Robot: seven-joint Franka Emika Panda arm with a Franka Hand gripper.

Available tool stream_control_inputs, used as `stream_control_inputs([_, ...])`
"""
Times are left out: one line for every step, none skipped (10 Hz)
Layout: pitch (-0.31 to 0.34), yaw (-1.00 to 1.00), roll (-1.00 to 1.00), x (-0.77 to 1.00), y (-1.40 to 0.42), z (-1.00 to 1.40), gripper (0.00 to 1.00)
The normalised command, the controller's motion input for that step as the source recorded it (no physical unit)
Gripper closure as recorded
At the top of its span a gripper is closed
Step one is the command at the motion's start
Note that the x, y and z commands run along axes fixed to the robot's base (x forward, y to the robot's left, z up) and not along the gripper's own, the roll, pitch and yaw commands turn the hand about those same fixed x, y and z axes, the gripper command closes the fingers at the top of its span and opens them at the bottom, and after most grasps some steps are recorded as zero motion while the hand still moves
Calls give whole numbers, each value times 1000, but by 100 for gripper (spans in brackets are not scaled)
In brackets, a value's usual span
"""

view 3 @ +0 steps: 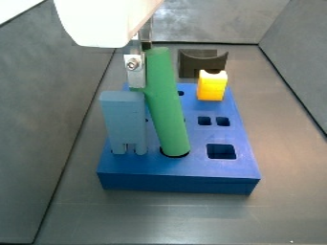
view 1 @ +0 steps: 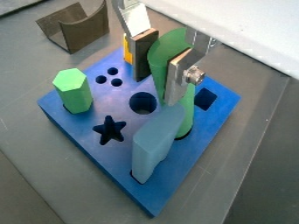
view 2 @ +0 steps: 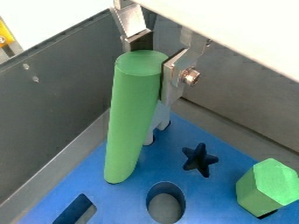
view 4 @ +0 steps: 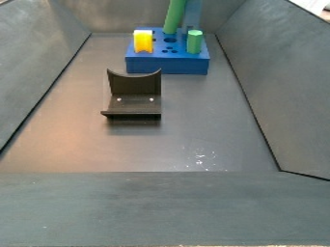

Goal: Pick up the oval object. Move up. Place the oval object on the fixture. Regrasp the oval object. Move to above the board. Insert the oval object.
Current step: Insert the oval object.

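A dull grey metal worktop (view 4: 168, 145) is carrying everything, and grey sloping walls are closing it in on both sides like a trough. In a wrist view a pale ledge is running beyond the wall.

The large flat blue rectangular board (view 3: 179, 170) is lying on this floor. The long, smooth light-green oval peg (view 3: 165, 103) is standing on it, leaning a little, with its lower rounded end at the board's top face; whether that end is sitting in a hole or only resting on the surface is hard to tell. The end effector (view 2: 156, 61) is gripping the peg near its top, its silver plate fingers (view 1: 181, 73) closed against the peg's sides.

On the board, a pale blue upright block (view 1: 153, 149) is standing just beside the peg, a short green hexagonal peg (view 1: 73, 91) is sitting at one corner, and a yellow notched block (view 3: 212, 87) is standing at the far edge. A star-shaped hole (view 1: 111, 129) and a round hole (view 1: 142, 103) are lying open.

The small dark brown fixture (view 4: 133, 96) with its curved notch is standing on the floor, apart from the board.

In a side view a white housing is showing above the fingers, and in the distant side view the peg's top is cut off by the frame.
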Motion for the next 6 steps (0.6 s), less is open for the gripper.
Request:
stream_control_inputs([21,69,90,0,-154,-277,100])
stream_control_inputs([130,106,214,60,-200,-426,100])
stream_control_inputs([303,174,321,349,-266,-317,100])
stream_control_inputs([363,214,423,311,-191,-23,100])
stream_control_inputs([370,220,481,249,-100,0,100])
stream_control_inputs([381,183,500,271,-63,51,100])
